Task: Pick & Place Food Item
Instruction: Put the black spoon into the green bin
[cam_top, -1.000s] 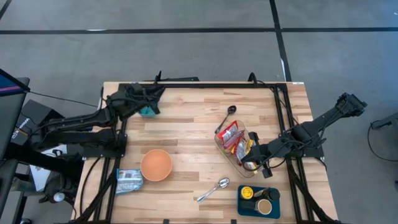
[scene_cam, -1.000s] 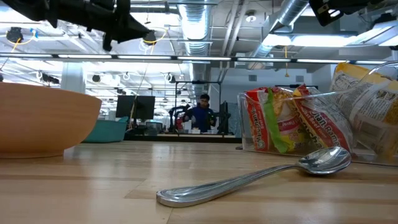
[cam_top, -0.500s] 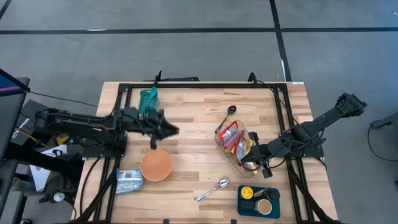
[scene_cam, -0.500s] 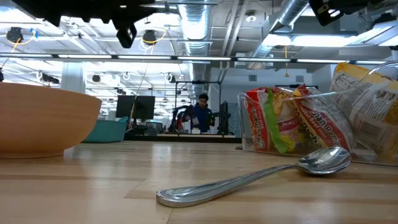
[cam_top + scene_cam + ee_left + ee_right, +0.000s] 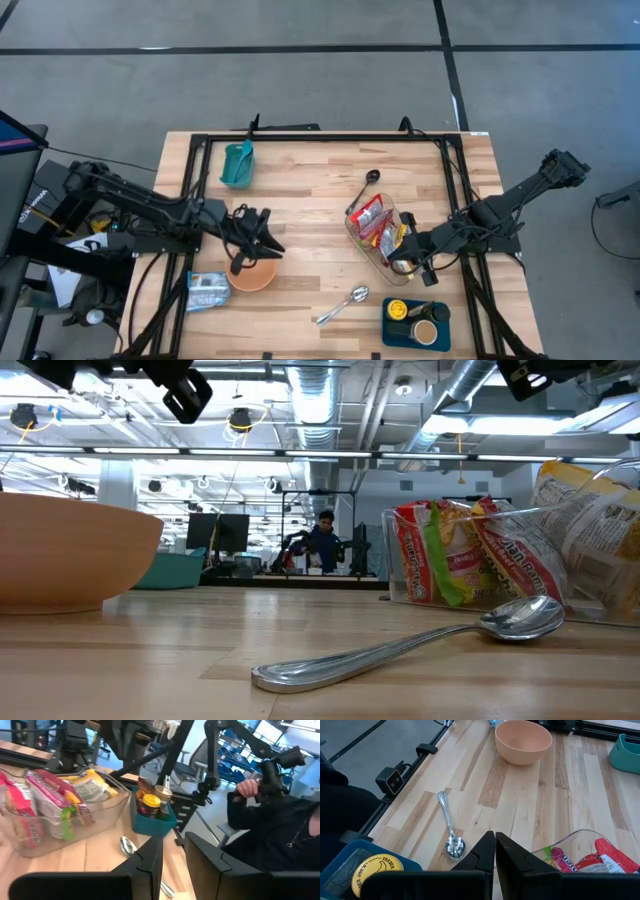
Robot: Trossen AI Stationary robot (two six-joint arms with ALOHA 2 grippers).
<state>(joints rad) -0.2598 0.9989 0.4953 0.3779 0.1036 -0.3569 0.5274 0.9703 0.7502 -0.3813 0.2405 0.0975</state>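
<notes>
Several glossy food packets (image 5: 372,220), printed in red, yellow and green, stand upright and crowded together in one clear plastic container (image 5: 356,238) on the right half of the pale wooden desk (image 5: 300,190). At least three show, though they overlap too much for a sure count. One more packet, a flat blue-and-white one (image 5: 207,291), lies alone near the desk's front left corner, just beside one round orange bowl (image 5: 262,278).

Two spoons are out. A silver metal spoon (image 5: 344,306) lies between the bowl and a dark blue tray (image 5: 388,335), and a small black spoon (image 5: 366,184) lies just behind the container. The single tray holds two round items, one yellow-lidded and one brown. One teal plastic bin (image 5: 236,166) sits at the back left.

Over the bowl's far edge hangs the left gripper (image 5: 173,852), its fingers a little apart with nothing between them. The right gripper (image 5: 495,842) is at the container's front corner, above its rim, fingers pressed together and empty.
</notes>
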